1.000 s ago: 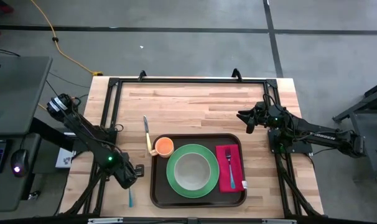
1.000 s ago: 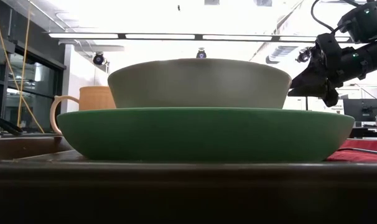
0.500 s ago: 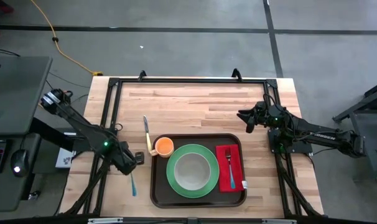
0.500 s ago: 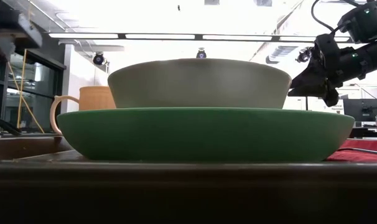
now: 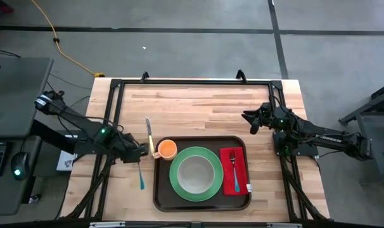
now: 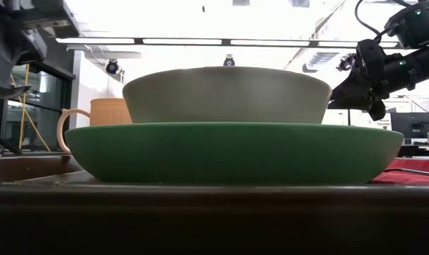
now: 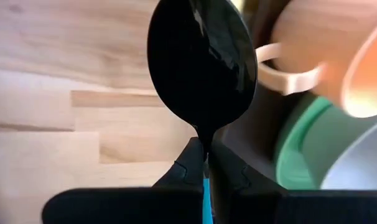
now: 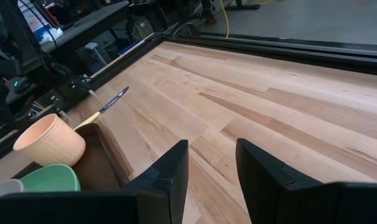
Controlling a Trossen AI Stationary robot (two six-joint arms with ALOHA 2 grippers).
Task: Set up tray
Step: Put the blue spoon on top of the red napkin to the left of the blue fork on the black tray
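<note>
High view: the tray (image 5: 160, 197) lies on the wooden table (image 5: 198, 104) toward the near edge, about midway between the two arms. On it sit a green plate (image 5: 175, 183) with a grey bowl (image 5: 196, 174) in its middle, an orange cup (image 5: 167, 149) at the tray's far left corner, and a magenta napkin (image 5: 240, 159) on the right side with a fork (image 5: 234, 166) lying on it. A knife (image 5: 149, 134) lies on the bare wood just beyond the cup. The left gripper (image 5: 140, 152) is just left of the tray's far left corner, jaws clamped on a spoon with a blue handle (image 5: 141, 179); the handle trails back toward the near edge. The right gripper (image 5: 248, 118) waits past the tray's far right corner, well apart from it. Low view: bowl (image 6: 226, 94) sits on plate (image 6: 232, 151), cup (image 6: 101, 112) behind at left, napkin (image 6: 413, 167) at far right; the tray's front rim (image 6: 200, 202) fills the foreground. The right gripper (image 6: 340, 100) hangs in the air at upper right. Left wrist view: the spoon's dark bowl (image 7: 201, 62) stands up from the closed fingers (image 7: 187, 168), with cup (image 7: 338, 56), plate (image 7: 300, 146) and tray (image 7: 254, 134) close beside it. Right wrist view: the right arm's fingers (image 8: 165, 177) stand apart, nothing between them, above bare table (image 8: 251, 106); cup (image 8: 49, 140), knife (image 8: 106, 107) and a corner of the tray (image 8: 101, 165) lie farther off.
</note>
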